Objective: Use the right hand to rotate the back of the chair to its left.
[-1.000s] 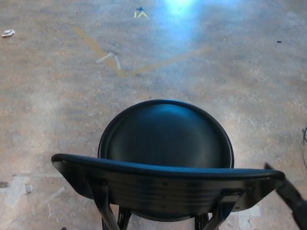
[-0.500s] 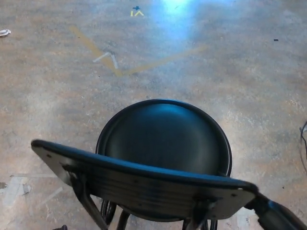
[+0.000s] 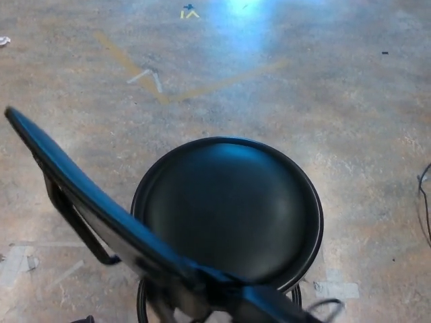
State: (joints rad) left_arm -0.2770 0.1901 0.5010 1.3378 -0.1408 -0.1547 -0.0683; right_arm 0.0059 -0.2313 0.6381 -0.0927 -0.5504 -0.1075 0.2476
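A black chair with a round seat (image 3: 229,208) stands on the concrete floor in the head view. Its curved backrest (image 3: 87,192) now runs diagonally from the upper left down to the bottom middle, along the seat's left side. My right hand (image 3: 259,304) shows as a dark, blurred shape at the bottom edge, right at the near end of the backrest and seemingly touching it. The blur hides how the hand sits on the backrest. Only a dark tip of my left hand shows, at the bottom edge on the left.
Yellow tape lines (image 3: 168,94) and small tape marks (image 3: 149,77) cross the floor beyond the chair. A dark cable (image 3: 424,195) lies at the right edge. Pale tape patches (image 3: 17,259) sit at the lower left, another (image 3: 335,289) beside the seat's right.
The backrest has swung from lying across the front of the seat round to the seat's left side. My right hand has moved left along the bottom edge with the backrest's end.
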